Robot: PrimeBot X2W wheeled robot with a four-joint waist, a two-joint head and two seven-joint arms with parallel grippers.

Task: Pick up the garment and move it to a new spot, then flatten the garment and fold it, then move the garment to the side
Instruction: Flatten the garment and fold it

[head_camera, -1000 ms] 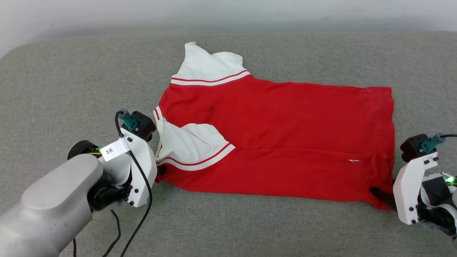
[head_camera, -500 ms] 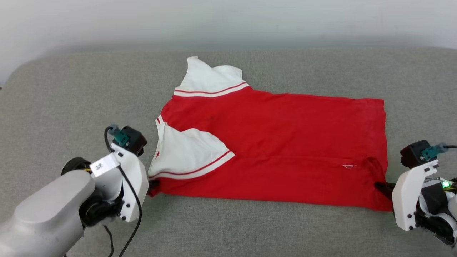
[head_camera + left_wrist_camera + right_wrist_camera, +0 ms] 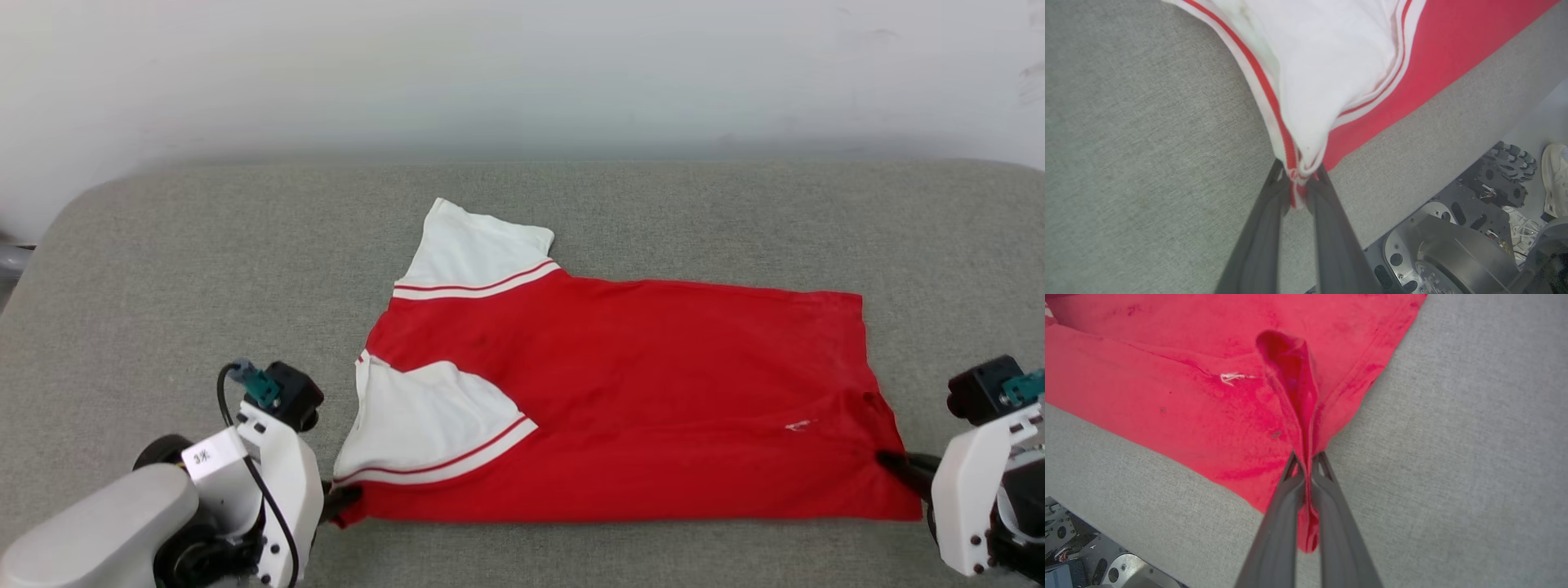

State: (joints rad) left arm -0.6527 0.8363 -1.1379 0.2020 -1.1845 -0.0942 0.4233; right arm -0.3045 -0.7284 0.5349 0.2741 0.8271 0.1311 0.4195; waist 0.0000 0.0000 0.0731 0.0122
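Since the earlier picture the head camera has tilted upward, so more wall shows and the whole scene sits lower. The right gripper (image 3: pixel 894 464), which stood open at the hem then, is now pressed together on the cloth. The near edge of the red basketball-style shirt with white short sleeves (image 3: pixel 620 392) now runs almost straight between both grippers.

The shirt lies spread on a wide grey woven padded surface (image 3: pixel 204 269) with rounded corners, nearer to its front edge. Behind the surface stands a plain pale wall (image 3: pixel 490 73). One white sleeve with red-and-white trim (image 3: pixel 482 249) points away from the robot; the other sleeve (image 3: pixel 424 425) is folded over the red body.

The left gripper (image 3: pixel 343 496) pinches the near corner on the collar side. The left wrist view shows this clearly: striped trim and white cloth are squeezed between the two dark fingers. That view also shows, beyond the front edge of the surface, the dark metal robot base (image 3: pixel 1445 245) with a round disc, and a white shoe (image 3: pixel 1553 179) on the pale floor.

The right wrist view shows the hem gathered into a raised red fold that runs down between the closed fingers, and beside it a small white thread (image 3: pixel 1231 377). In the head view this thread is only a tiny mark.
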